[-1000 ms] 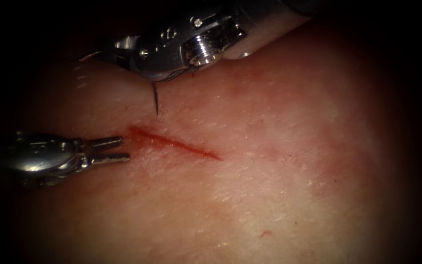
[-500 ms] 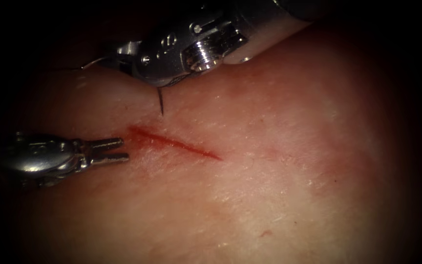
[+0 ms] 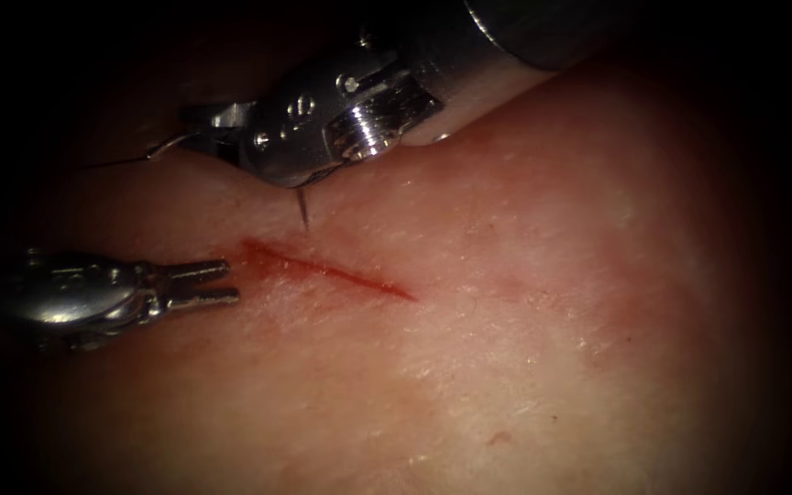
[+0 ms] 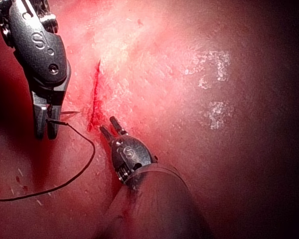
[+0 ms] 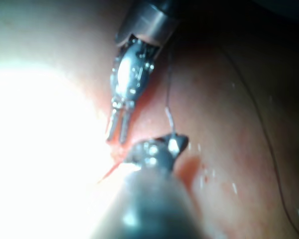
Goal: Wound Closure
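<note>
Right claw [image 3: 222,137]: clenched on the needle [image 3: 304,209], gripping it high on its curve, toward the thread end; the tool comes in from the right, above the cut.
Needle: the tip points down at the tissue [image 3: 524,367], just above the left end of the cut [image 3: 327,269]; it does not look to be in the tissue, though the tip sits very close to the surface.
Thread [image 4: 65,181]: runs from the needle's back end away from the cut in a loose curve over the tissue.
Left claw [image 3: 202,282]: released, holding nothing, its jaws slightly apart just beside the cut's left end.
Red fluid [image 3: 272,257]: lines the cut.
Risks: a grip this far back may let the needle twist in the jaws when it meets the tissue; slack thread could catch on either tool.
</note>
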`<state>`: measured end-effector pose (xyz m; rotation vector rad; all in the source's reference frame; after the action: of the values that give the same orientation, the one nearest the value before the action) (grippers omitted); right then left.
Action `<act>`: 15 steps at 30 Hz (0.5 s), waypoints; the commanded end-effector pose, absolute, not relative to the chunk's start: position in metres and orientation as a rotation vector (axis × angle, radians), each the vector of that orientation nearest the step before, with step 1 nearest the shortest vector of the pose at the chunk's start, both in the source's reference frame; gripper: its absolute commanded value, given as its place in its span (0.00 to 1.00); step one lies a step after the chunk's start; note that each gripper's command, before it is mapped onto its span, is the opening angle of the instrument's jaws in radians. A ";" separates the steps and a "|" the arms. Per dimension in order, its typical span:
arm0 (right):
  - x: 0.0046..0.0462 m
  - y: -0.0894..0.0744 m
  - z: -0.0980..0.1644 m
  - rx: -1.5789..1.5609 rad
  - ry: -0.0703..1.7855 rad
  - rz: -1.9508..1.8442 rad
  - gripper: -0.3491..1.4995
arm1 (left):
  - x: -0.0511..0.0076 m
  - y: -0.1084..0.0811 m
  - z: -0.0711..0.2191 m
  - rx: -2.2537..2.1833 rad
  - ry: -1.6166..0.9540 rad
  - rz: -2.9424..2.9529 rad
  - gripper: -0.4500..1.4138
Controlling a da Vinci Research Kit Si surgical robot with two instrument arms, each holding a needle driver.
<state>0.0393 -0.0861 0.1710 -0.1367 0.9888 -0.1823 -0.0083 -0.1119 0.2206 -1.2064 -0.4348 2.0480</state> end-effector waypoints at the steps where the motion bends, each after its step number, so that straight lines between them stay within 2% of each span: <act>1: 0.0400 -0.088 0.171 -0.132 0.988 -0.190 0.00 | -0.0096 -0.114 0.221 -1.206 -0.441 2.042 0.31; 9: 0.0399 -0.091 0.172 -0.114 0.966 -0.212 0.00 | -0.0096 -0.114 0.221 -1.200 -0.442 2.037 0.29; 15: 0.0383 -0.092 0.172 -0.134 0.948 -0.217 0.00 | -0.0101 -0.114 0.222 -1.188 -0.445 2.039 0.28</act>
<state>0.0378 -0.0905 0.1716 -0.1406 0.9440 -0.2212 -0.0090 -0.1126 0.2225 -1.1869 -0.4353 2.0442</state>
